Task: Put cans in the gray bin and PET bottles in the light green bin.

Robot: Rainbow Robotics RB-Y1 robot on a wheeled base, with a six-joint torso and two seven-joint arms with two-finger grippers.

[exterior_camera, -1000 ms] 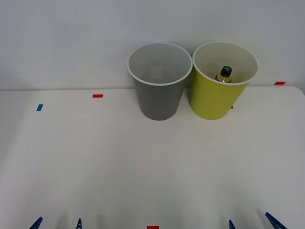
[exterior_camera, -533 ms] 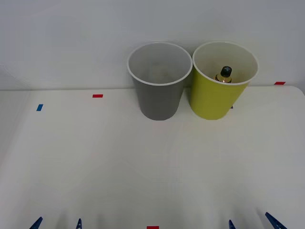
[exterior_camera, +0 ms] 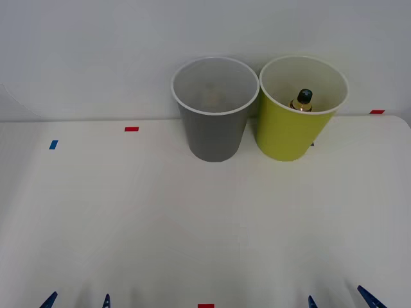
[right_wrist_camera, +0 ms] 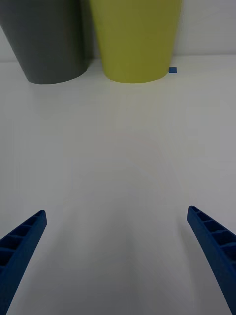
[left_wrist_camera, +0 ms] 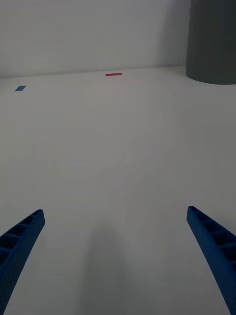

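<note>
The gray bin (exterior_camera: 214, 131) stands upright at the back of the white table, and the light green bin (exterior_camera: 292, 135) is just right of it, almost touching. A PET bottle (exterior_camera: 302, 101) with a black cap stands inside the green one. Cans are out of view. My left gripper (exterior_camera: 77, 301) is open at the near left edge and my right gripper (exterior_camera: 340, 300) is open at the near right, both far from the bins with nothing between the fingers. The right wrist view looks at the gray bin (right_wrist_camera: 49, 39) and the green bin (right_wrist_camera: 135, 39) past the open gripper (right_wrist_camera: 118, 256). In the left wrist view, the gray bin (left_wrist_camera: 214, 44) lies beyond the open gripper (left_wrist_camera: 115, 256).
Small tape marks lie flat on the table: red ones (exterior_camera: 131, 129) (exterior_camera: 377, 111) (exterior_camera: 205, 306) and two blue ones (exterior_camera: 53, 144). A white wall rises right behind the bins. The table's right edge (exterior_camera: 406, 128) curves in near the green bin.
</note>
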